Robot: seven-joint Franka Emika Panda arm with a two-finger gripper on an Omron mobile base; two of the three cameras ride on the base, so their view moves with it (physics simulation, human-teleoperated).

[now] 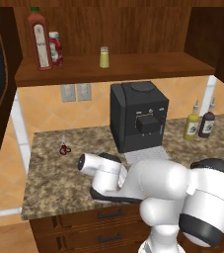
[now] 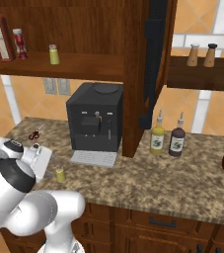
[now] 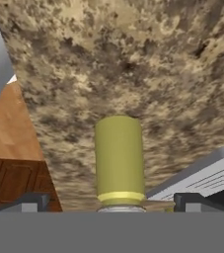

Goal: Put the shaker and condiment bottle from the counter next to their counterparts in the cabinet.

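shelf: condiment bottle [image 1: 55, 48] already beside tall red bottle [image 1: 39, 38]; counterpart shaker [image 1: 104, 57] further right.
shaker [image 3: 118, 158]: upright on counter [image 2: 148, 173], centred betw fingertips [image 3: 30, 201].
gripper [image 3: 111, 203]: spread wide, holding nothing.
handling: prob light, stiff, smooth (slip risk); grip mid-body.

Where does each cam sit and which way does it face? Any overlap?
Left base view: behind the arm on its left, facing the counter, coffee machine and cabinet; white arm lower right.
Right base view: behind on the right, same counter; arm lower left, shaker beside it.
Hand view: looks along the gripper at that shaker between its fingertips.
Both base views share the coffee machine and cabinet bottles.
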